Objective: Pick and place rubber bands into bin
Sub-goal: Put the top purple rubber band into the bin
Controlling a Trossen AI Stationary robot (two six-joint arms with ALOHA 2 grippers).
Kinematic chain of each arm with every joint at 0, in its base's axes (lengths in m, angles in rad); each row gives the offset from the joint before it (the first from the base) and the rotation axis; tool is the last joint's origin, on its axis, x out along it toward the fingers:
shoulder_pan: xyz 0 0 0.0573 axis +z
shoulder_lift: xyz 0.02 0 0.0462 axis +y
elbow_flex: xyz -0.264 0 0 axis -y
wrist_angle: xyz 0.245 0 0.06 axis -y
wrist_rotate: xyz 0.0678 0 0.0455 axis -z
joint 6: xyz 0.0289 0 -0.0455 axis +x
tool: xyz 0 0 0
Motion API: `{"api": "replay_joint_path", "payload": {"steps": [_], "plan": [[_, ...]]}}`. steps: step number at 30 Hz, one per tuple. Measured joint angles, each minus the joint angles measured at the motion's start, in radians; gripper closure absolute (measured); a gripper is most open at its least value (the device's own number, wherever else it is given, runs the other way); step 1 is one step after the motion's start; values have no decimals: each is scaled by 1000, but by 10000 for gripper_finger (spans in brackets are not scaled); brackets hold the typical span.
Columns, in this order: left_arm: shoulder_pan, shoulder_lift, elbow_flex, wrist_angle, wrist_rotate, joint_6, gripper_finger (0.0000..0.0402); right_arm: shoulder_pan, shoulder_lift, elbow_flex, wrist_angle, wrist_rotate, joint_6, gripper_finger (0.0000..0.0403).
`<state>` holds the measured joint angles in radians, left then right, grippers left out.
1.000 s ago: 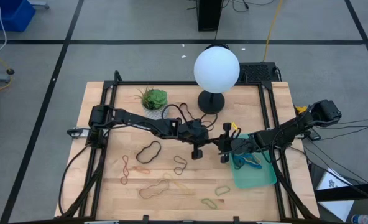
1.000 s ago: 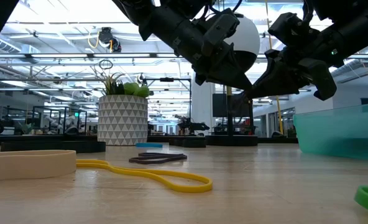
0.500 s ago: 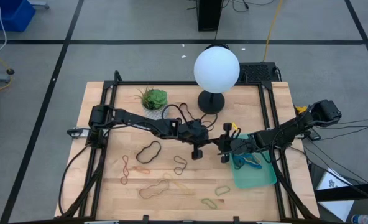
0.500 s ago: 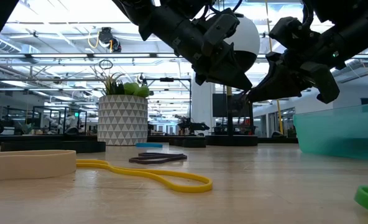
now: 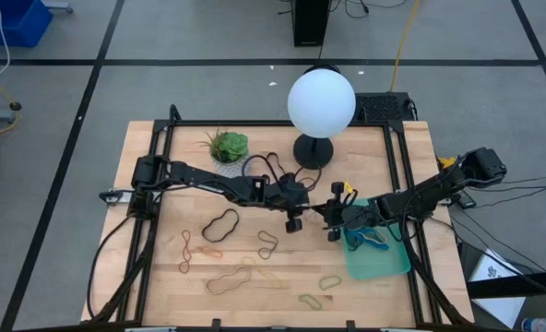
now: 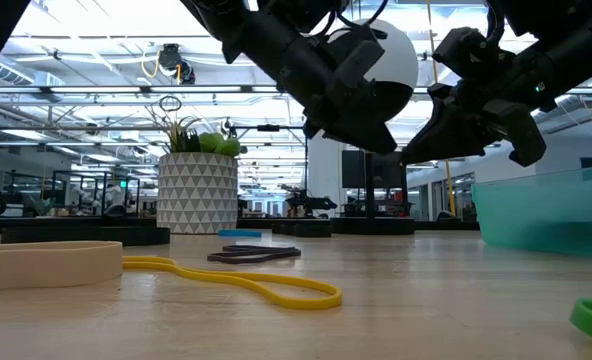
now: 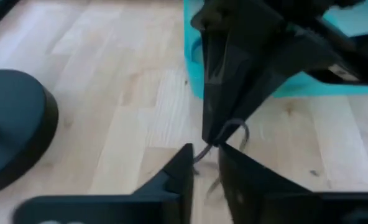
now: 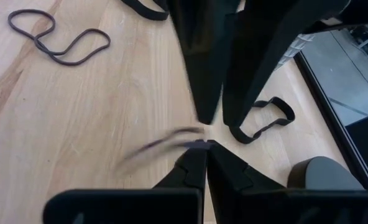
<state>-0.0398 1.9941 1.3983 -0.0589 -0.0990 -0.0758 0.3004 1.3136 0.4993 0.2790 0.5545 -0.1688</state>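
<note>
My two grippers meet tip to tip above the table's middle, just left of the teal bin (image 5: pixel 390 265). My right gripper (image 8: pixel 206 151) is shut on a thin grey rubber band (image 8: pixel 165 140). My left gripper (image 7: pixel 206 167) faces it with its fingers a little apart, on either side of the band's end; whether they touch it I cannot tell. Both show in the high view, left gripper (image 5: pixel 312 207) and right gripper (image 5: pixel 326 208). Several bands (image 5: pixel 369 242) lie in the bin. Others lie flat on the wood: black (image 5: pixel 221 224), red (image 5: pixel 185 251), brown (image 5: pixel 230 279), green (image 5: pixel 330 281). My right gripper pinches the grey band by one end (image 8: pixel 195 142) between its two fingertips. The fingers come from the table's right side, slanting down. The rest of the band (image 7: pixel 236 129) hangs slack in a small loop, clear of the wood.
A white patterned plant pot (image 5: pixel 229 146) and a globe lamp (image 5: pixel 321 101) on a black base (image 5: pixel 314 150) stand at the back. Black rubber bands lie between them. In the low view a yellow band (image 6: pixel 246 280) and the bin wall (image 6: pixel 546 215) show.
My left gripper has tipped slightly where it hangs; in the low view its tip now sits a little lower and nearer the left. My right gripper has kept still.
</note>
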Motion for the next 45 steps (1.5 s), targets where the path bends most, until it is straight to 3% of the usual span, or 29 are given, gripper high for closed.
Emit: {"api": "replay_joint_path", "payload": {"steps": [4,9,16,21,29,33,36,41,45], "plan": [[0,-11,0,-47,19,24,250,0,-26,0,-11,1,0,403],[5,-34,-1,-99,20,21,206,2,-146,0,-89,2,105,403],[7,-52,0,-135,19,20,186,14,-344,8,-171,-5,127,403],[9,-52,0,-152,19,29,185,72,-444,109,-369,-7,174,403],[13,-52,0,-166,19,23,185,183,-462,350,-895,-11,539,403],[13,-52,0,-172,19,23,185,216,-458,417,-1127,-132,768,403],[13,-52,0,-172,19,23,185,240,-458,424,-1232,-238,893,403],[13,-52,0,-172,19,23,185,266,-430,392,-1423,-328,1090,403],[13,-52,0,-172,18,23,185,267,-414,306,-1430,-378,1184,403]]}}
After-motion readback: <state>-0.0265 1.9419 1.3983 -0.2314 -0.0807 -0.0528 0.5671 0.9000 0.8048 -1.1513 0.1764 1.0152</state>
